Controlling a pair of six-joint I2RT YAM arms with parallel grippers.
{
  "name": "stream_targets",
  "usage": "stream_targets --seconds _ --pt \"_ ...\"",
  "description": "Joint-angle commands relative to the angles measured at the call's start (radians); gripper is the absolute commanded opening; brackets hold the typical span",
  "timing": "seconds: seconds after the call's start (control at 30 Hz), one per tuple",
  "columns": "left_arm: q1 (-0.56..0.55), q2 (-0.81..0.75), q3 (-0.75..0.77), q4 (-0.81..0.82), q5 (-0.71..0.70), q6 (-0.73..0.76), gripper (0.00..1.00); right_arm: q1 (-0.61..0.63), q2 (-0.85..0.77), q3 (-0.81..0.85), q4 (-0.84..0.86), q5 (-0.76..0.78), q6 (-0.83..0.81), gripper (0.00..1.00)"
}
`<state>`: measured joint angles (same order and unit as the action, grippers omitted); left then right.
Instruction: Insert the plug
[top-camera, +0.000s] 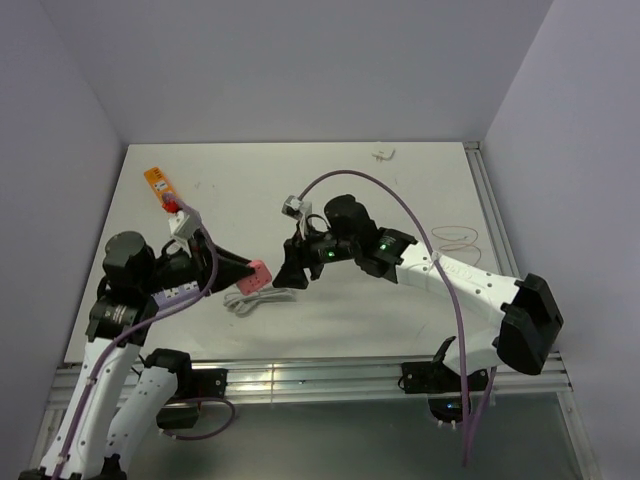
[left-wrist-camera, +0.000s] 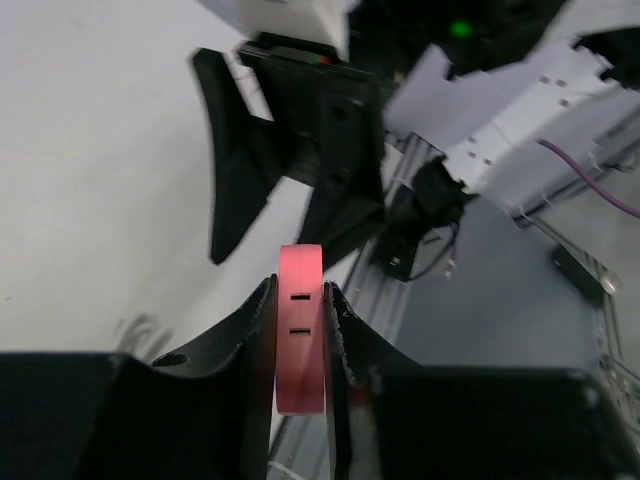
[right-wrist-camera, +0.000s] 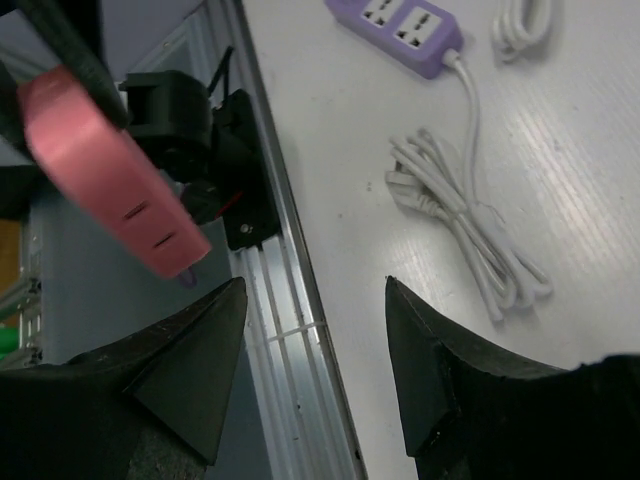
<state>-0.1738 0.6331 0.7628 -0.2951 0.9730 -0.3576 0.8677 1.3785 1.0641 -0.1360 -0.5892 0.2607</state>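
Note:
The plug (left-wrist-camera: 300, 340) is a flat salmon-pink block held off the table, and my left gripper (left-wrist-camera: 300, 285) is shut on its two broad faces. Two narrow slots show on its outward edge; no prongs or cord are visible. From above, the plug (top-camera: 258, 273) sits at the tip of the left gripper (top-camera: 252, 271), just left of my right gripper (top-camera: 290, 272). The right gripper (right-wrist-camera: 315, 285) stands open with nothing between its fingers, and the plug (right-wrist-camera: 110, 180) hangs up and to the left of its left finger, not touching it.
A lilac power strip (right-wrist-camera: 405, 35) lies on the white table with its white cord bundled (right-wrist-camera: 470, 225) below the grippers. An orange power strip (top-camera: 160, 185) lies at the far left. The table's metal rail (right-wrist-camera: 290, 330) runs under the right gripper. A small white part (top-camera: 383, 154) lies at the back.

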Motion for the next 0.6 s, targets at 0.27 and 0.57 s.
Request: stream_targets --seconds 0.27,0.57 --pt "-0.049 -0.085 -0.046 0.018 0.147 -0.021 0.0 -0.013 -0.122 0.007 0.07 -0.411 -0.017 0.61" --pt "-0.049 -0.084 -0.072 0.105 0.182 -0.072 0.0 0.014 -0.069 0.059 0.079 -0.429 0.015 0.59"
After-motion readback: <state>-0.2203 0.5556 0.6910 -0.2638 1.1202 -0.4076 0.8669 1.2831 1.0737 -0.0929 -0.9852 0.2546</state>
